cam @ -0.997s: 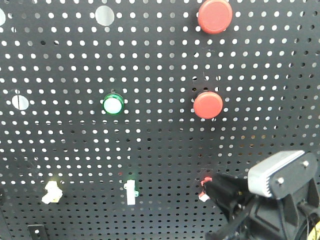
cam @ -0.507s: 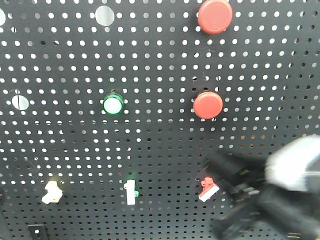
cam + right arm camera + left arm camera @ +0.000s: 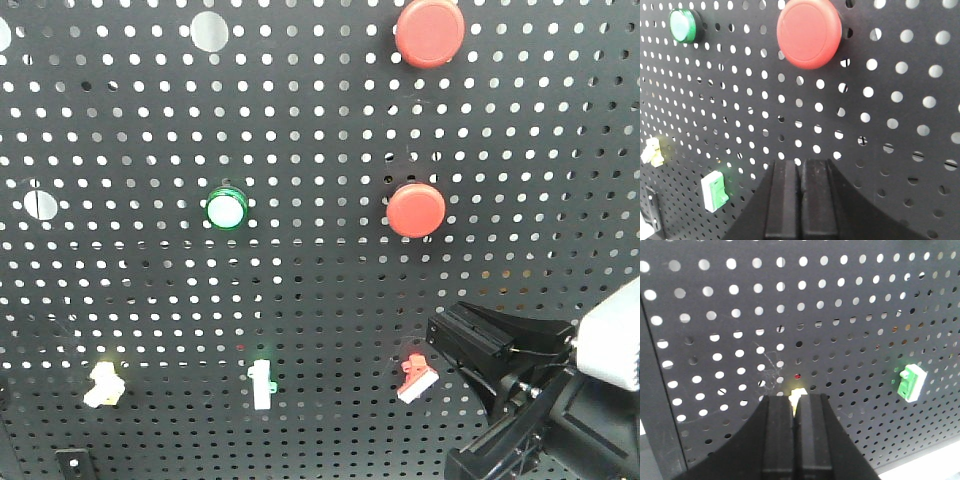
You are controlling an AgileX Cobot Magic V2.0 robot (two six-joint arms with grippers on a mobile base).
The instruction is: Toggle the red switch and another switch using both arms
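Exterior front-facing view: the red switch [image 3: 416, 376] sits low on the black pegboard [image 3: 300, 130], right of centre, its white lever tilted, long axis running from lower left to upper right. The right gripper [image 3: 470, 340] stands just right of it, apart, fingers pressed together. The other switch [image 3: 104, 384], pale yellow, is low at the far left. Left wrist view: the left gripper [image 3: 795, 412], fingers clenched together, points at that yellow switch [image 3: 797, 396], tips well short of it, not touching it. A white toggle [image 3: 262, 383] stands between both switches.
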